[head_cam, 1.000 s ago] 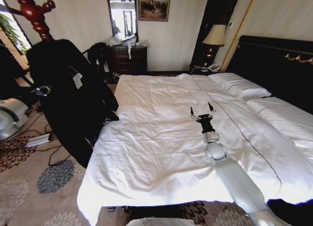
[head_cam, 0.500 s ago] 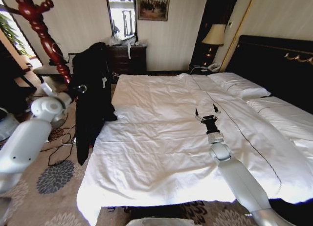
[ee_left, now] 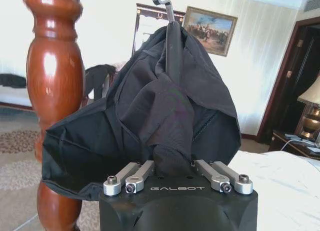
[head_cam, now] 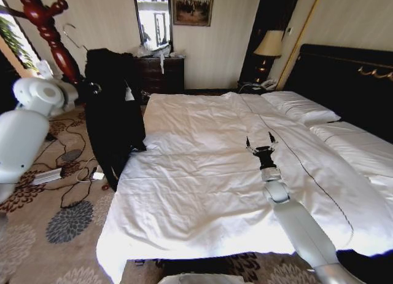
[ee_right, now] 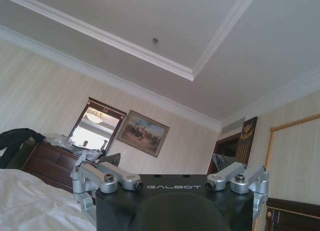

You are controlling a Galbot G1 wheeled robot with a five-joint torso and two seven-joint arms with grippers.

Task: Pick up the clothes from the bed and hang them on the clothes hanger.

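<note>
The clothes [head_cam: 113, 112], a long black garment with a white tag, hang in the air off the bed's left side, their hem above the carpet. My left gripper [head_cam: 91, 87] is shut on their upper part, and black cloth [ee_left: 170, 106] bunches between its linkages. A metal hook [ee_left: 162, 0] sticks up over the cloth. The clothes hanger [head_cam: 52, 35], a reddish-brown turned pole [ee_left: 52, 91], stands just beside the garment. My right gripper [head_cam: 260, 139] is open over the middle of the white bed [head_cam: 196, 192], its fingers [ee_right: 82, 191] spread wide with nothing between them.
A dark dresser with a mirror [head_cam: 159, 72] stands at the far wall, and a small black clump [ee_left: 97, 73] lies near it. Cables and a power strip [head_cam: 52, 175] lie on the patterned carpet left of the bed. A lamp [head_cam: 268, 45] and the black headboard [head_cam: 350, 75] are at the right.
My left arm has lifted and swung back toward the wooden pole, carrying the garment higher and farther from the camera. The right gripper has barely shifted over the bed.
</note>
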